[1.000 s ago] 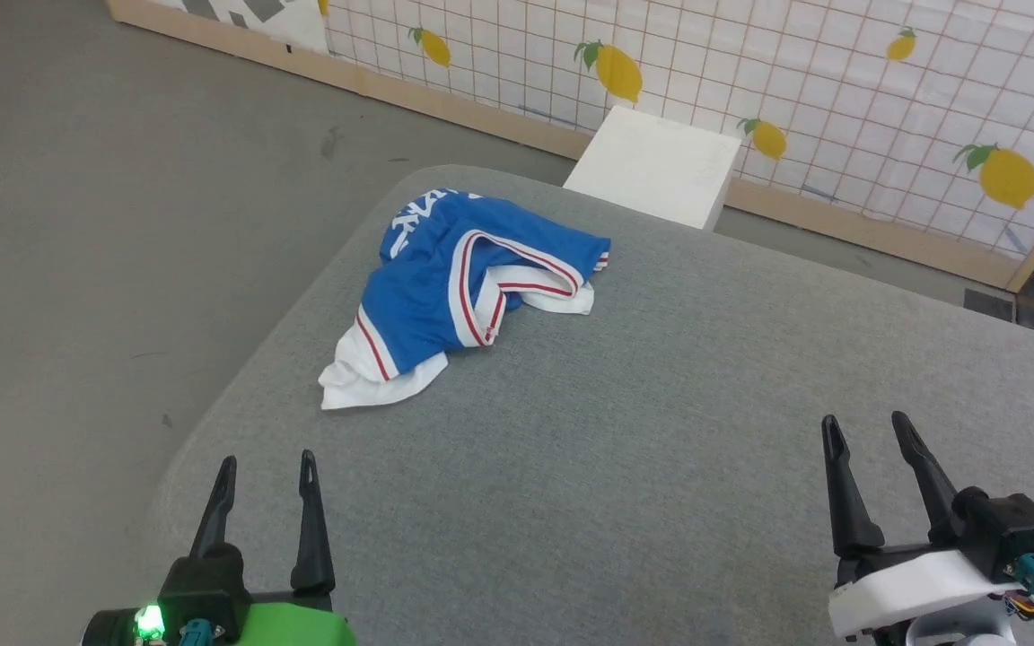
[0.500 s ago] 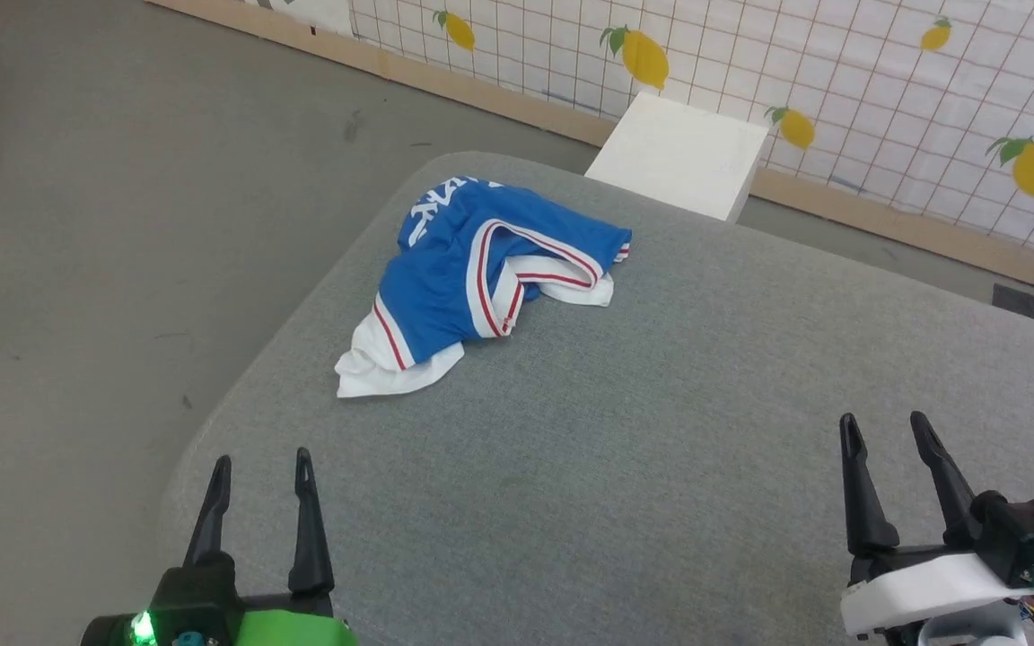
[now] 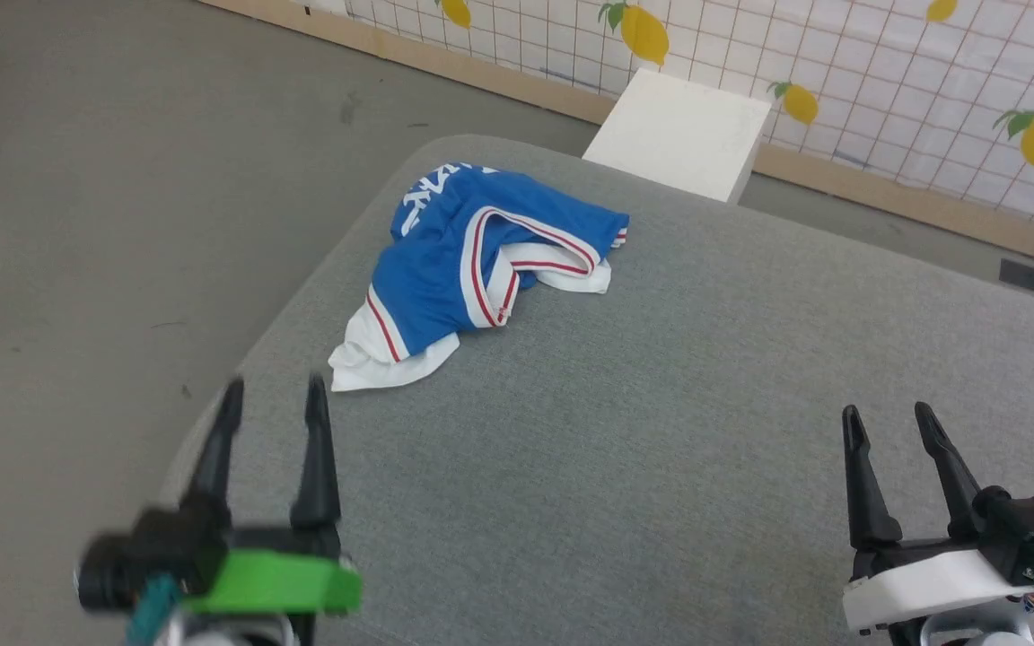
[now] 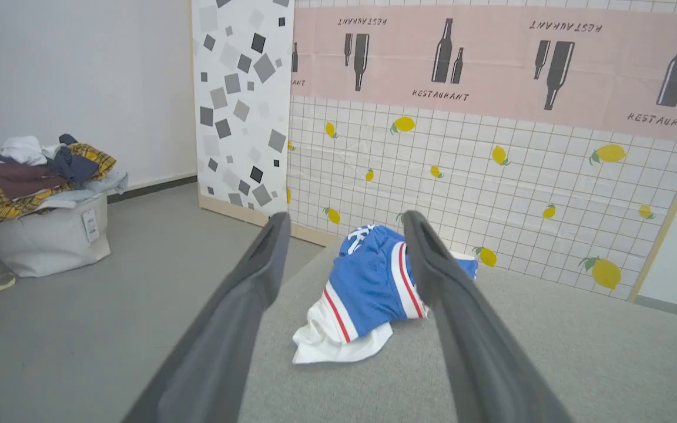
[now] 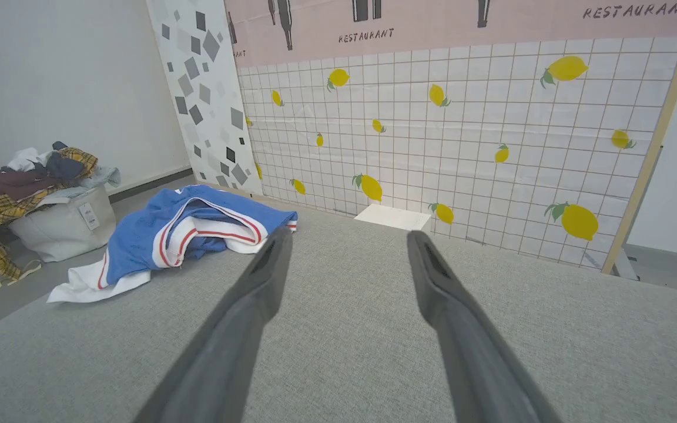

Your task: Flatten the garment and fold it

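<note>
1. Closest in: the left gripper [image 3: 275,386] and right gripper [image 3: 887,413] both sit at the near side of the grey padded table [image 3: 661,467]. Fingers are spread wide on both, with nothing between them and neither touching anything. The left one looks smeared in the head view, so I can't tell how high it sits. If it goes in too low, I'd guess the fingertips could snag the table's cloth cover.
2. The left gripper is right by the table's rounded left corner, with the floor [image 3: 104,224] just past it. That doesn't leave much room for a sloppy approach on that side.
3. The shirt [image 3: 432,278] is a crumpled heap on the far-left part of the table, close to the left edge. Its white sleeve [image 3: 373,363] points toward the robot and is the nearest bit to the left gripper. Red-and-white trim is doubled over on top. The main risk is pinching several layers at once, so the whole lump comes up instead of spreading. A sideways tug could also slide it off the edge.
4. The right gripper is well apart from the shirt, so that's a long reach and an easy miss.
5. Farthest: a white box [image 3: 679,135] sits just behind the table, then the lemon wall [image 3: 930,72]. Pushing the shirt away could send it over the back.
</note>
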Controlling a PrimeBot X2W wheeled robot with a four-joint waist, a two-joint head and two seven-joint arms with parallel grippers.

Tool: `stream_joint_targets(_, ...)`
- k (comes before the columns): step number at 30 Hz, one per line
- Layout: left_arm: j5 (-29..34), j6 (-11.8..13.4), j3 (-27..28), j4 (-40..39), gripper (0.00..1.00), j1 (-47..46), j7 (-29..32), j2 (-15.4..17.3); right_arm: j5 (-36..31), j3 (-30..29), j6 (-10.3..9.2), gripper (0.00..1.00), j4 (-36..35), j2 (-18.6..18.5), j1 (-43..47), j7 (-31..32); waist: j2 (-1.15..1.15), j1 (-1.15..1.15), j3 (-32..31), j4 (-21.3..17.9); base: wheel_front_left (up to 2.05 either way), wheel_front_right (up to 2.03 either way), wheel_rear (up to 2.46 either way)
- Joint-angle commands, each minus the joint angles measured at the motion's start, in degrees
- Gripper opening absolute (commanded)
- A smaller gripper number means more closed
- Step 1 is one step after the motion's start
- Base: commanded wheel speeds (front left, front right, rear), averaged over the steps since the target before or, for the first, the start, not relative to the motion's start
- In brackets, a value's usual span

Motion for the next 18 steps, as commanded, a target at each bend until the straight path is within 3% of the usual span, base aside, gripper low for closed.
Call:
stream_joint_targets(1,-0.2,-1.3,0.0,-0.3,1.0,-3.6,0.9,1.6,-0.6,0.0,-0.09,1.0,-0.4,0.1,-0.2,-0.3,0.5,0.0,0.8,-0.5,0.0,0.0,0.0)
stream_joint_targets(5,0.0,-4.2,-0.2,-1.6,1.0,-13.1,6.4,5.5,-1.9,-0.8,-0.09,1.0,-1.6,0.1,-0.6,-0.3,0.5,0.0,2.9,-1.3,0.0,0.0,0.0)
stream_joint_targets(10,-1.5,-5.9,1.2,-1.0,1.0,-24.8,12.9,9.3,-3.6,-0.9,-0.09,1.0,-3.2,0.1,-2.0,-0.3,0.5,0.0,6.7,-3.9,0.0,0.0,0.0)
stream_joint_targets(15,-3.6,-7.6,1.4,4.4,1.0,-35.6,20.5,14.4,-5.4,-1.0,-0.09,1.0,-5.6,0.1,-3.6,0.5,0.5,0.0,11.2,-6.8,0.0,0.0,0.0)
stream_joint_targets(18,-6.5,-8.1,0.8,8.2,1.0,-40.2,25.4,15.8,-6.2,-1.3,-0.09,1.0,-7.7,-0.1,-4.1,1.3,0.5,0.0,13.5,-8.3,0.0,0.0,0.0)
